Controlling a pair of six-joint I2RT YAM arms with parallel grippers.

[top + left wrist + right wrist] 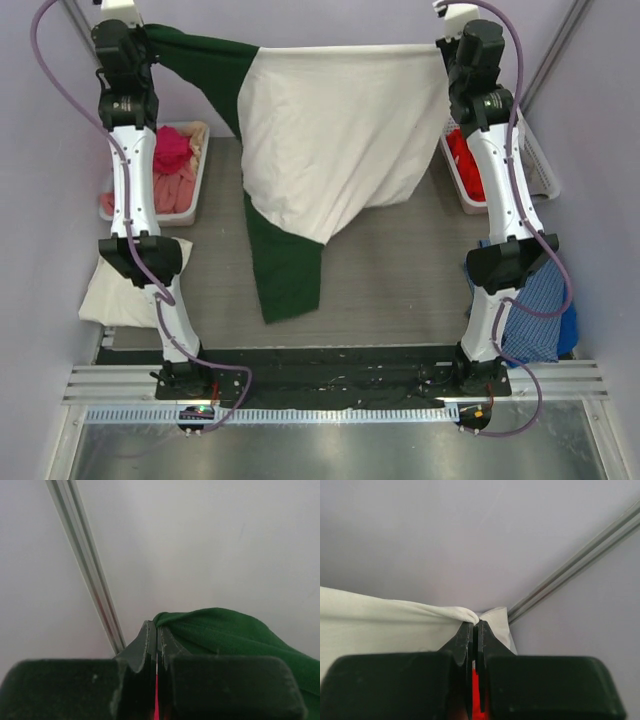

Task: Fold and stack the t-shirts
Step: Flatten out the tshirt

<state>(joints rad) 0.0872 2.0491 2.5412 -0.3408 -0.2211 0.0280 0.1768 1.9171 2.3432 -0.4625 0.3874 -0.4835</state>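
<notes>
My left gripper (pixel 150 33) is raised at the back left and is shut on the end of a dark green sleeve of the cream t-shirt (pixel 286 270), as the left wrist view shows (pixel 156 628). The green fabric (pixel 225 630) bunches at its tips. My right gripper (pixel 446 47) is raised at the back right and is shut on a corner of the cream t-shirt (pixel 340 130), which also shows in the right wrist view (pixel 385 625) at its tips (pixel 476 625). The shirt hangs stretched between the grippers. The cream body and the green sleeves are parts of one shirt, whose lower part reaches the table. The printed white tee is not visible.
A folded white cloth (pixel 122 292) lies at the table's left edge behind the left arm. A bin with pink garments (pixel 172 172) stands at the left. A bin with a red garment (pixel 466 160) stands at the right. A blue checked cloth (pixel 540 310) lies at the right.
</notes>
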